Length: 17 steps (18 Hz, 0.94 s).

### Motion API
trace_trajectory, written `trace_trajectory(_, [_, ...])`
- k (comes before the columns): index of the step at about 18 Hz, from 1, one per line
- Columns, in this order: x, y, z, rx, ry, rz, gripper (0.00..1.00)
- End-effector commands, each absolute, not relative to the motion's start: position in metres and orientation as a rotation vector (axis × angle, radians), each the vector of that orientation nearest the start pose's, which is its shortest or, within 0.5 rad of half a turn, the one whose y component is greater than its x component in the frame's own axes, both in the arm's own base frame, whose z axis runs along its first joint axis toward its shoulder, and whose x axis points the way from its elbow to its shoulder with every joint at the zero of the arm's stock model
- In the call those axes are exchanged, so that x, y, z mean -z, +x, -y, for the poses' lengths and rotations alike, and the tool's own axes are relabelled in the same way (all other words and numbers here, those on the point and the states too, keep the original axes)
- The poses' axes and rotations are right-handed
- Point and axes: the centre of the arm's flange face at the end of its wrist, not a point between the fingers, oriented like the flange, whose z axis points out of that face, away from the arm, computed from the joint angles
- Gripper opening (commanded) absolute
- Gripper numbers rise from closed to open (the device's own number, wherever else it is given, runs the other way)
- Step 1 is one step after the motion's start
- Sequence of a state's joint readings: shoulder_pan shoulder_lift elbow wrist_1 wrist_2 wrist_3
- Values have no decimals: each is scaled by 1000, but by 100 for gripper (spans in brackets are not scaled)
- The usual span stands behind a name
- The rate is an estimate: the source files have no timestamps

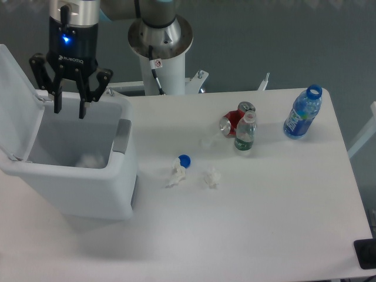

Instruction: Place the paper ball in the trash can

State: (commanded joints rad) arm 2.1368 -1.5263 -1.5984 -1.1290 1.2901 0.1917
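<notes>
The gripper (70, 109) hangs over the open trash can (111, 194), a little toward its back wall, with its two fingers spread apart and nothing between them. The paper ball (89, 159) lies inside the trash can, on the bottom near the front wall, so I judge the main part of the task is done. The danger now is in the way out: the fingers are close to the back rim and to the raised lid (14, 100), and a sideways move before lifting can knock the lid or push the light trash can on the table (264, 235). To the right of the trash can lie a blue cap (184, 160) and two small paper scraps (175, 176), which a confused grasp can take for the ball.
</notes>
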Motion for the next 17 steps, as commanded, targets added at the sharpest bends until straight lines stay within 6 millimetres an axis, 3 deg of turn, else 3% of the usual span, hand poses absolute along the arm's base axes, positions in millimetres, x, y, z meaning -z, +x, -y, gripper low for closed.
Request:
trace_trajectory(1, [-553, -135, -512, 116, -2582, 399, 72])
trace_trajectory(2, [-554, -135, -512, 110, -2581, 389, 100])
trace_trajectory(6, [-556, -141, -507, 38, -2600, 273, 100])
trace_trajectory(11, [-556, -168, -494, -217, -2675, 183, 100])
trace_trajectory(17, [-535, -202, -477, -372, -2778, 108, 100])
